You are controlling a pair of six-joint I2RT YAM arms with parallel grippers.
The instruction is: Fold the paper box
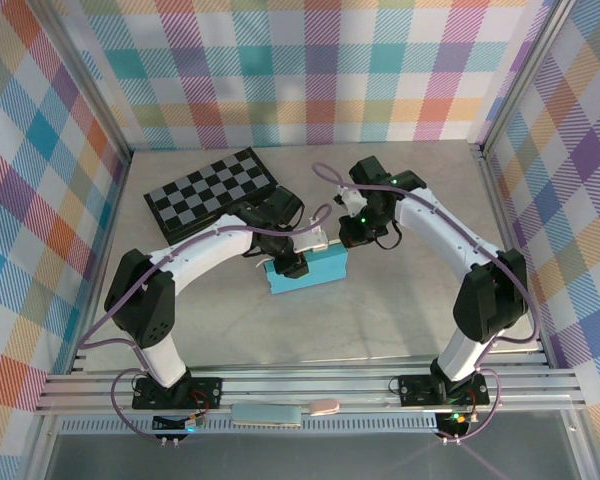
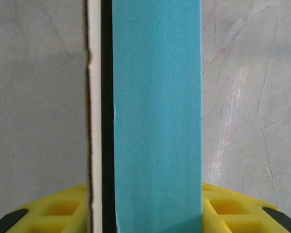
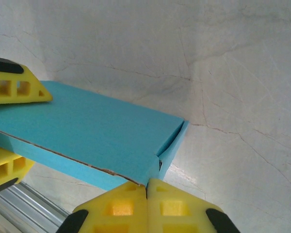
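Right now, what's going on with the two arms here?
The left claw grips the turquoise paper box near one end, a finger on each side, at the middle of the table. The right claw is shut, its tips at the box's other end, where the end flap looks not fully tucked.

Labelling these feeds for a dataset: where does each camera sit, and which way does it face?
Top external: fixed above and behind the arm bases, looking down at the table; both arms show, meeting at the paper box near the checkerboard.
Left wrist: on the left arm, looking along the left fingers, which flank the paper box.
Right wrist: on the right arm, looking past its closed right fingers at the box's end corner.
Shared: all see the paper box; the right wrist view also catches the left fingers.
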